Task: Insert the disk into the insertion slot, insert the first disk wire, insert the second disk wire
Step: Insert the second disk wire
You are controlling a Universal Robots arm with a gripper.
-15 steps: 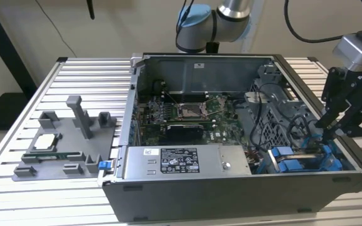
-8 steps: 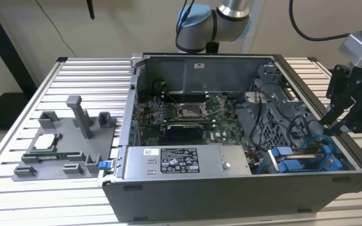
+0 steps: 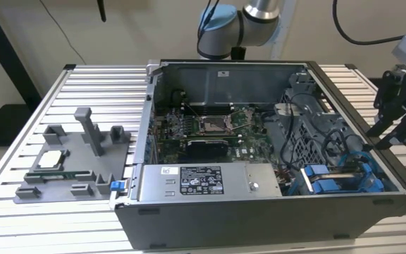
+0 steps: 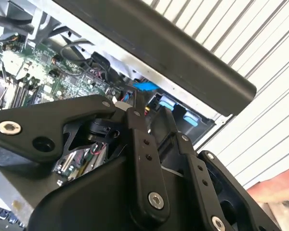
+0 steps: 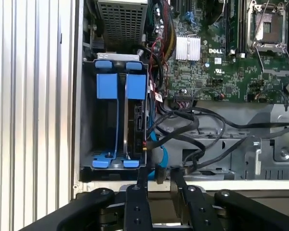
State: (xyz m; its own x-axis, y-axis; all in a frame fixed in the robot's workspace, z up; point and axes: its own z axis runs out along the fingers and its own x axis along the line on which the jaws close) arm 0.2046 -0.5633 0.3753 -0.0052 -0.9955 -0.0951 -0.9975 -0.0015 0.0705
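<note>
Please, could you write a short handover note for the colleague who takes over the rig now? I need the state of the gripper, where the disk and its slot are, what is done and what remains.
Gripper: jaws apart, holding nothing, hanging above the wall of the computer case, next to the insertion slot.
Disk: stands on edge inside the slot.
Done: the disk insertion, as far as it appears.
Left: probably both disk wires. A blue wire lies beside the disk and its end near the case wall seems loose. Whether any wire is plugged into the disk cannot be told.
</note>
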